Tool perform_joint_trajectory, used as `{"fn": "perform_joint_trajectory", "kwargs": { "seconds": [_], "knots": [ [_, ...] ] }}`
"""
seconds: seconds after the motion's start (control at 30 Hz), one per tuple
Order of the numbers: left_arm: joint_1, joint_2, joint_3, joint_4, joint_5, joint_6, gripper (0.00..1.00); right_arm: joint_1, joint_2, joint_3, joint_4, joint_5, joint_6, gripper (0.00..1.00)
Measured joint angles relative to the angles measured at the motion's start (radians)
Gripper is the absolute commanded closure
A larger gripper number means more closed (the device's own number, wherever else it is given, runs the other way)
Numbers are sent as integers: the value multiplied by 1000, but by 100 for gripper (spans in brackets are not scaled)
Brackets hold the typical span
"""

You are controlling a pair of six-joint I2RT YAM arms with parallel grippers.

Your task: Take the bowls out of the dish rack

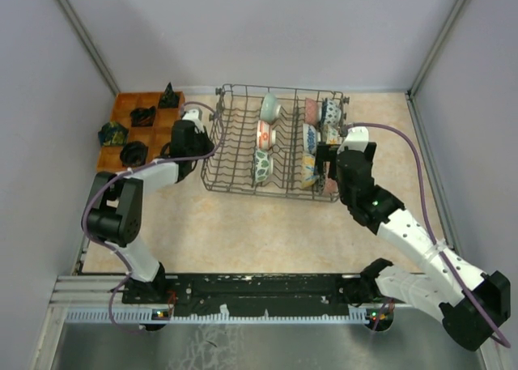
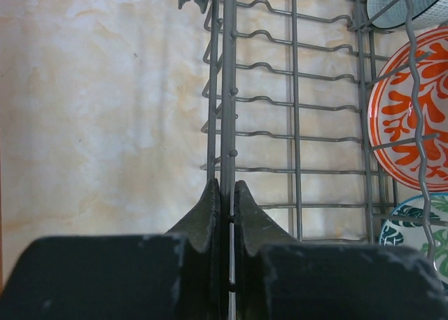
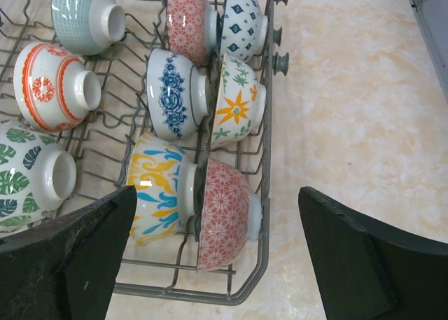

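From above, the rack (image 1: 235,143) sits at the far middle of the table (image 1: 267,232), with bowls (image 1: 265,133) on edge in its middle and right rows. An orange tray (image 1: 123,107) lies just left of it. The left gripper (image 1: 209,139) meets the rack's left rim; the right gripper (image 1: 336,158) hangs over its near right corner

Left wrist: the jaws are pressed together on a wire of the rack's rim, which runs on from between the fingertips. A red-and-white bowl (image 2: 413,117) stands at the right

Right wrist: the jaws stand wide apart, holding nothing, one finger (image 3: 77,257) over the rack, the other over bare table. Between them a red-patterned bowl (image 3: 224,222) leans against a yellow-and-blue bowl (image 3: 157,204) by the rim
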Motion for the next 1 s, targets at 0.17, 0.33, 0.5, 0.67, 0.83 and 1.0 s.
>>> {"fn": "perform_joint_trajectory", "kwargs": {
  "seconds": [0.17,0.33,0.5,0.67,0.83,1.0],
  "knots": [
    [-14,-39,-58,32,-33,-34,100,0,7,0,-14,5,0,1],
    [-31,-99,-131,49,-89,-78,100,0,11,0,-26,8,2,1],
    [-33,-177,-209,43,-143,-114,100,0,15,0,-34,11,4,1],
    [-34,-244,-269,31,-187,-134,100,0,26,3,-41,17,8,1],
    [-34,-291,-299,6,-212,-146,100,0,58,13,-63,18,8,1],
    [-37,-338,-338,-7,-238,-167,100,0,113,68,-84,37,11,1]
  ]
}}
